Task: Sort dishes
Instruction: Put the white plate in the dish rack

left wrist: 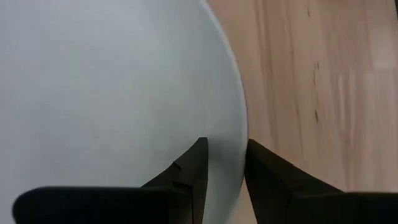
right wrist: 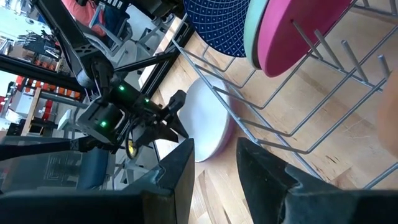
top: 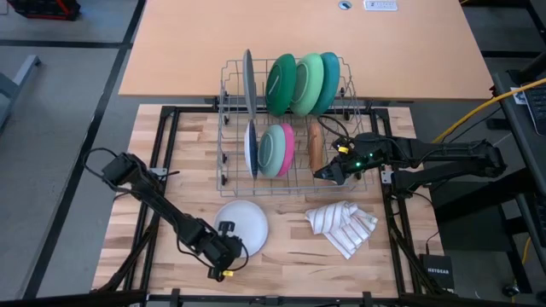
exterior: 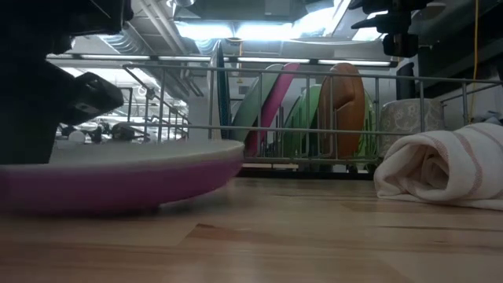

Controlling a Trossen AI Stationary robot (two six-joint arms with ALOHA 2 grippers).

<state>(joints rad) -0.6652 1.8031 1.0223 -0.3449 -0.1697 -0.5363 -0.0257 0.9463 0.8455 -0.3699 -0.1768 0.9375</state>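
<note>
Down at the lower centre of the high view, the left gripper (top: 229, 253) sits right at the near rim of the white plate (top: 241, 225), which lies flat on the table (top: 281, 256). In the left wrist view the two dark fingers (left wrist: 191, 180) stand a little apart, one over the plate's (left wrist: 112, 81) pale face and one just past its edge, straddling the rim; whether they actually pinch it, I cannot tell. From the low view the same plate (exterior: 118, 177) shows a purple underside, resting on the wood at the left of the frame.

Over at centre right of the high view, the right gripper (top: 328, 173) hangs at the front right corner of the wire rack (top: 223, 128), close to the brown dish (top: 316, 145) standing on edge there. Its fingers (right wrist: 180, 171) are parted in the right wrist view with nothing between them.

The rack is busy: a grey plate (top: 248, 81) upright at upper left, then a dark green one (top: 280, 83), a light green one (top: 309, 83) and a teal one (top: 328, 78) leaning in a row. The front row holds a blue plate (top: 251, 149), a light green dish (top: 273, 151) and a pink one (top: 287, 145) pressed together. The striped cloth (top: 342, 226) lies crumpled on the table, lower right of centre, well apart from the white plate.
</note>
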